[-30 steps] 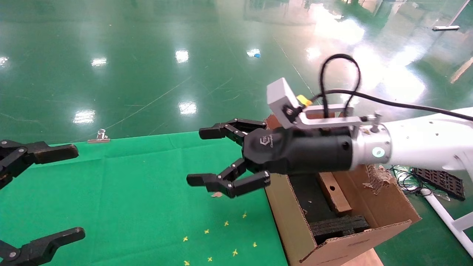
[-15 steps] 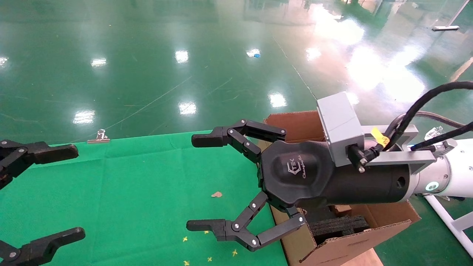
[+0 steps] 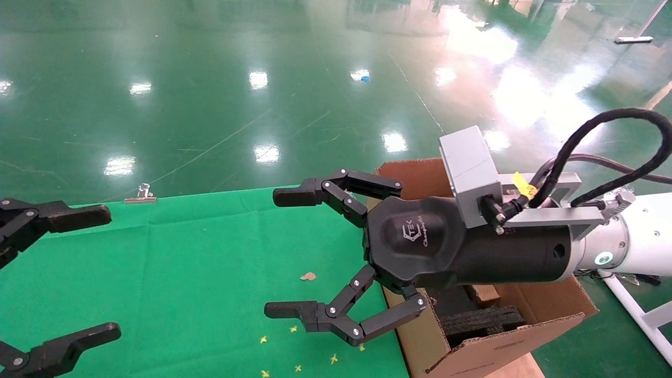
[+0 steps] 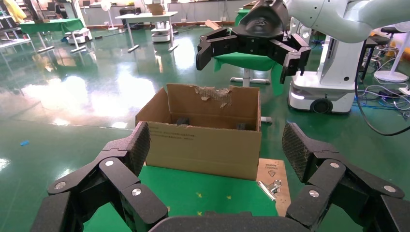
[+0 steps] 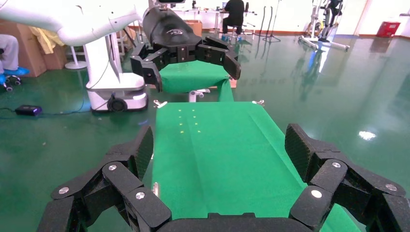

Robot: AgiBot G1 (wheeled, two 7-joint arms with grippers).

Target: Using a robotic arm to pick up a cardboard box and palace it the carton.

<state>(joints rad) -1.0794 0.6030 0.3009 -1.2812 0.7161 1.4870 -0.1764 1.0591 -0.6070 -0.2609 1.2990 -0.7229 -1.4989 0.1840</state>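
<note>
The robotic arm is my right arm, white with a black wrist. It reaches from the right over the carton (image 3: 415, 325). Its right gripper (image 3: 283, 253) is open and empty above the green cloth, just left of the carton. The carton stands at the table's right end with black foam (image 3: 480, 320) inside, and it shows in the left wrist view (image 4: 203, 145). A brown corner of the cardboard box (image 3: 485, 294) shows inside the carton; the wrist hides the rest. My left gripper (image 3: 105, 272) is open and empty at the left edge.
The green cloth (image 3: 199, 273) covers the table, with a small brown scrap (image 3: 307, 276) and several yellow marks on it. A metal binder clip (image 3: 140, 194) sits at the far edge, and another (image 4: 270, 187) lies on the wooden board by the carton. A white frame leg (image 3: 635, 310) stands at the right.
My right arm has rolled and come higher and nearer, so its wrist now covers the carton's inside. Its jaws are still fully open. The left gripper has not moved.
</note>
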